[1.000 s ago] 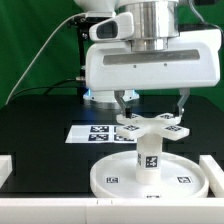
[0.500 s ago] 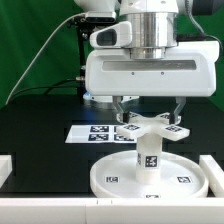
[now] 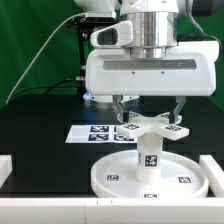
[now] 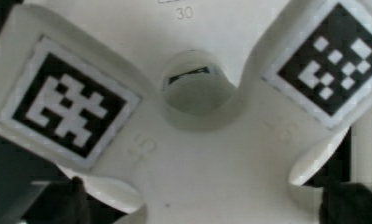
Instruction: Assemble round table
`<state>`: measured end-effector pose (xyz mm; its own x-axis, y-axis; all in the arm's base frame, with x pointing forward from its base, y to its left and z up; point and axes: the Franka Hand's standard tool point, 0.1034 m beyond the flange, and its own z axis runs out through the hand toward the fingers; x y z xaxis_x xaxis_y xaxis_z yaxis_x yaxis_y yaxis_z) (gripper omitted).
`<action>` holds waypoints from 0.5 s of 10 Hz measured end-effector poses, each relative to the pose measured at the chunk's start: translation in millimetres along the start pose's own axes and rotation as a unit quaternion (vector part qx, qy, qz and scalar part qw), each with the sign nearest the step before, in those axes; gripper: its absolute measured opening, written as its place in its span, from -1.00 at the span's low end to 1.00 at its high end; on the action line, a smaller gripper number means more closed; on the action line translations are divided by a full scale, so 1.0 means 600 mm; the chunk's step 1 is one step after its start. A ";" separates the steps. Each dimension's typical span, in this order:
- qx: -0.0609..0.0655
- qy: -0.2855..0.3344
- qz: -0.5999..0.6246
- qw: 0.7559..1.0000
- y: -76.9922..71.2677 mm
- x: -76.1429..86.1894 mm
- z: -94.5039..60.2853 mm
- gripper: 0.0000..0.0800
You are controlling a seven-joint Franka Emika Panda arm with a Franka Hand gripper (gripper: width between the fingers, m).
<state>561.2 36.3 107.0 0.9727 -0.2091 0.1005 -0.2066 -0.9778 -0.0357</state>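
The round table's large rimmed disc (image 3: 108,176) lies on the black table. The short post (image 3: 149,156) stands upright in its middle, and the cross-shaped piece (image 3: 150,126) sits on top of the post. My gripper (image 3: 150,112) hangs straight above the cross, open, with one finger on each side of it and nothing gripped. In the wrist view the cross (image 4: 201,150) fills the picture with two tagged arms, the post showing below between them. My gripper (image 4: 204,205) shows there only as dark fingertips (image 4: 58,200) at the two lower corners, clear of the cross's white body.
The marker board (image 3: 92,132) lies flat behind the disc toward the exterior view's left. White rails (image 3: 5,168) border the table at both sides and along the front. A green backdrop and cables stand behind the arm.
The gripper came down a little around the cross a second ago. Over the last half second nothing has visibly moved.
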 end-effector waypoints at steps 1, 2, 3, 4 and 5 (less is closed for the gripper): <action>0.000 0.003 -0.006 1.000 -0.002 0.000 0.000 0.62; -0.003 0.004 -0.018 1.000 -0.009 -0.001 -0.001 0.62; -0.004 0.005 -0.046 0.999 -0.011 0.001 -0.003 0.62; -0.004 0.004 -0.062 0.998 -0.010 0.000 -0.002 0.62; -0.005 0.003 -0.062 0.998 -0.010 -0.001 0.001 0.62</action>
<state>561.7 42.4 106.3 0.9903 -0.0858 0.1088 -0.0850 -0.9963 -0.0126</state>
